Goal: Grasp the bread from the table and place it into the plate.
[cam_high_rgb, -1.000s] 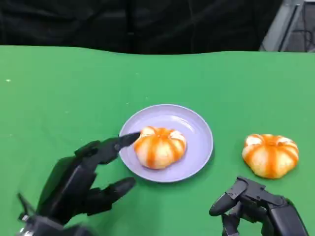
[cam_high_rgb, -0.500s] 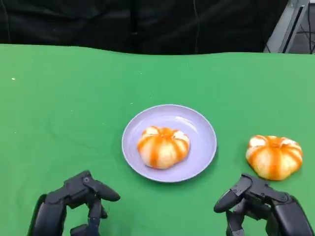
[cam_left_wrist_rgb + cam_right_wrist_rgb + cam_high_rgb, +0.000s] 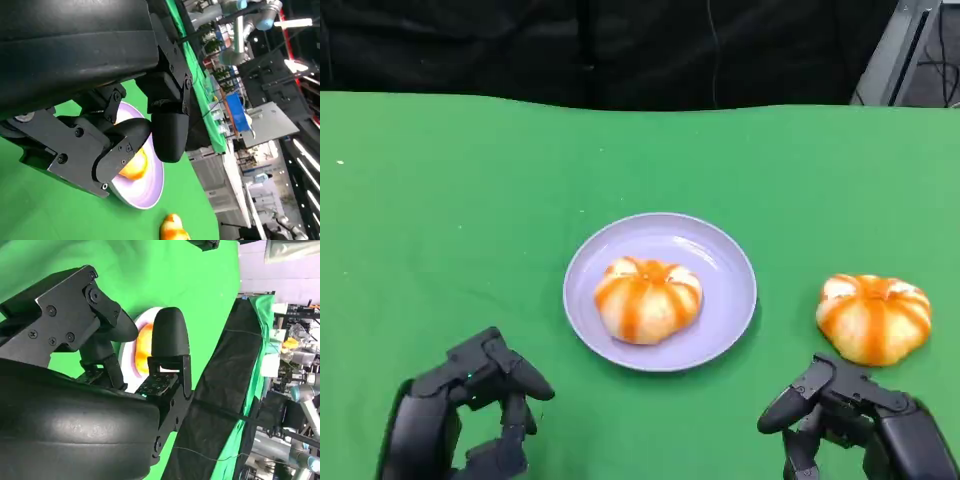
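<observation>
A round orange-striped bread [image 3: 647,298] lies in the lavender plate [image 3: 720,262] at the table's middle. A second, similar bread [image 3: 872,317] sits on the green cloth to the plate's right. My left hand [image 3: 470,415] hovers near the front edge, left of the plate, holding nothing, its fingers bent and nearly closed. Just in front of the second bread is my right hand [image 3: 850,420], also holding nothing and not touching the bread. The left wrist view shows the plate [image 3: 145,197], its bread [image 3: 134,167] and the second bread [image 3: 172,230] past my fingers [image 3: 167,130]. The right wrist view shows the plated bread [image 3: 143,342].
The green cloth [image 3: 470,200] covers the whole table up to a black backdrop [image 3: 620,50] at the far edge. A grey frame [image 3: 900,50] stands beyond the far right corner.
My left hand has drawn back from the plate's left rim to the front edge and has hardly moved in the last half second. The bread stays in the plate. The right hand has hardly moved.
</observation>
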Tool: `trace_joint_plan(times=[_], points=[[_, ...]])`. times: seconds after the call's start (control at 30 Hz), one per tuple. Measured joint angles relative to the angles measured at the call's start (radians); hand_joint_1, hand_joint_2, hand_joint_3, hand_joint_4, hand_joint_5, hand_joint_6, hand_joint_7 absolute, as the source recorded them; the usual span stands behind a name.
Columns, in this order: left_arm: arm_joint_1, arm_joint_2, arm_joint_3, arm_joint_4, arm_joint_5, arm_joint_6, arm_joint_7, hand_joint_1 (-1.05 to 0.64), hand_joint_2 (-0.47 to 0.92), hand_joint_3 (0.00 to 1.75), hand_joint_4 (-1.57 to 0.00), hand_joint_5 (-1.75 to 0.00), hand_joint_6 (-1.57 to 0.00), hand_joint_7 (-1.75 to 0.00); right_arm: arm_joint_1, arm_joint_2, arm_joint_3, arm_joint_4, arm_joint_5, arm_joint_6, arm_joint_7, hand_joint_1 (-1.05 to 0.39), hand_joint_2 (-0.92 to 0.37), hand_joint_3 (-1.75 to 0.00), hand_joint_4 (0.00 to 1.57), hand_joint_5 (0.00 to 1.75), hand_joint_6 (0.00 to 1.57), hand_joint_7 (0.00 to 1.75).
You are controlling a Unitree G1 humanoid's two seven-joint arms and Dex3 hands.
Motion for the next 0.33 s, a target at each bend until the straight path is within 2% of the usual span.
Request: trace_joint_plan(times=[0.33], points=[[-0.004, -0.02, 0.012, 0.001, -0.008, 0.006, -0.026, -0.15, 0.47, 1.25, -0.81, -1.71, -0.79, -1.5, 0.003, -0.006, -0.005, 0.001, 0.003, -0.003, 0.003, 0.03, -0.46, -1.24, 0.69, 1.67, 0.72, 1.36]])
